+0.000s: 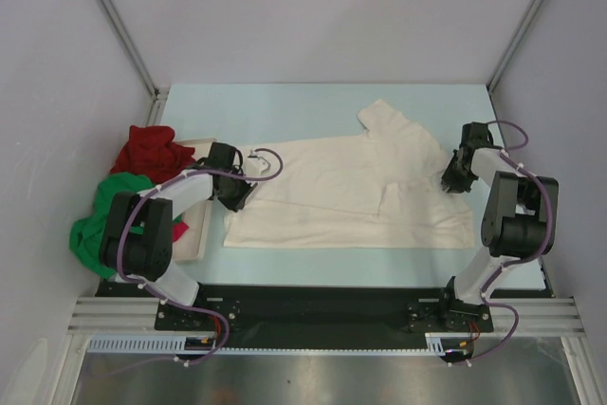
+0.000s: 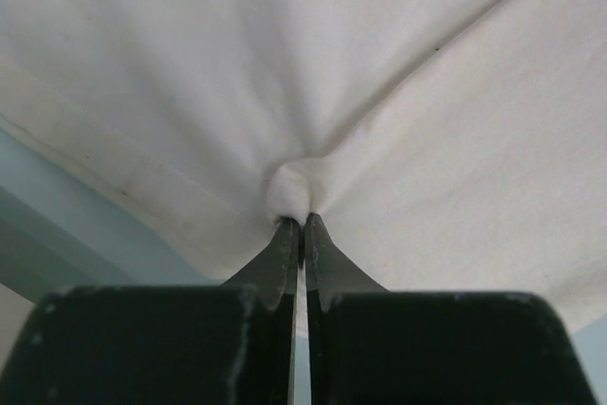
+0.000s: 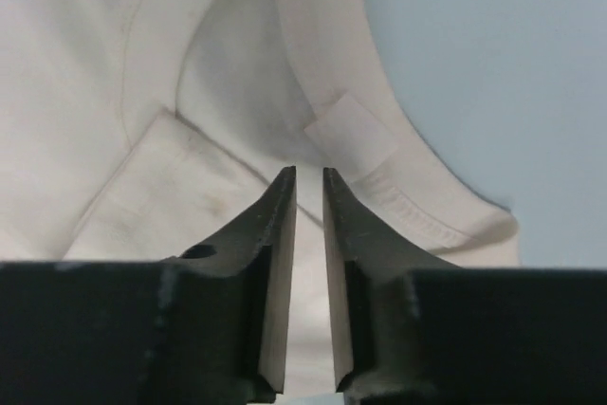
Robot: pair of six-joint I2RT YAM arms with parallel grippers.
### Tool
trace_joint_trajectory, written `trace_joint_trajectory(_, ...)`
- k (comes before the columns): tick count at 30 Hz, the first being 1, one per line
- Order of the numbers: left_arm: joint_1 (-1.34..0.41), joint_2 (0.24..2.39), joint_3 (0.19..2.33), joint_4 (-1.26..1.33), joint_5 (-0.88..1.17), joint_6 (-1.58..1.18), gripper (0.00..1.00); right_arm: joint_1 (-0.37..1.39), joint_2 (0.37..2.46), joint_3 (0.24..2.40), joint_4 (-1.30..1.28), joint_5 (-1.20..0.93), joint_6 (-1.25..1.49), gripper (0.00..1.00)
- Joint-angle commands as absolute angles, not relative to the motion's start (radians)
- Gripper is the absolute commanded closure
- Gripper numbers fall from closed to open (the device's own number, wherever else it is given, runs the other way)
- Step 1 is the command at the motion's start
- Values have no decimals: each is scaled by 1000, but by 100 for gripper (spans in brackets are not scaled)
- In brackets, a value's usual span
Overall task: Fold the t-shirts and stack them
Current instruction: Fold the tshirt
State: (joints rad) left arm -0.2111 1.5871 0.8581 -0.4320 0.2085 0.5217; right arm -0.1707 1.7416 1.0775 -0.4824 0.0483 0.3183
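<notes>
A cream-white t-shirt [image 1: 351,196] lies spread across the middle of the table, collar end to the right. My left gripper [image 1: 242,192] is at its left edge, shut on a small pinch of the cloth [image 2: 294,187], with the jaws nearly touching [image 2: 303,218]. My right gripper [image 1: 451,180] is at the shirt's right end, over the collar [image 3: 379,168], with the jaws a narrow gap apart [image 3: 309,173] and nothing between them. A dark red t-shirt [image 1: 147,151] and a bright green t-shirt [image 1: 104,215] lie bunched at the far left. A bit of red cloth shows beside them.
A flat white tray [image 1: 194,244] lies at the left, under the left arm and partly under the bunched shirts. Light blue table surface [image 1: 285,106] shows behind the cream shirt. Grey walls and metal posts close in the sides.
</notes>
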Motion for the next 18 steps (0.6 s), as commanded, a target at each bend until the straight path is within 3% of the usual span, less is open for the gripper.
trace_joint_trajectory(1, -204, 1552, 847, -466, 193, 520, 95, -117, 1652, 1121, -494, 75, 273, 75)
trace_joint_trajectory(2, -204, 1542, 850, -469, 212, 519, 86, -76, 1616, 1120, -492, 74, 265, 69)
trace_joint_trajectory(3, -204, 1536, 860, -472, 212, 515, 66, -43, 1602, 1121, -491, 84, 253, 56)
trace_joint_trajectory(6, -204, 1508, 890, -491, 203, 511, 53, 95, 1562, 1126, -495, 109, 213, 44)
trace_joint_trajectory(9, -204, 1480, 923, -506, 190, 506, 31, 191, 1594, 1167, -523, 120, 181, 40)
trace_joint_trajectory(12, -202, 1468, 977, -499, 164, 474, 29, 213, 1682, 1248, -548, 118, 155, 39)
trace_joint_trajectory(18, -198, 1535, 1166, -393, 17, 359, 24, 135, 1925, 1690, -587, 57, 130, 36)
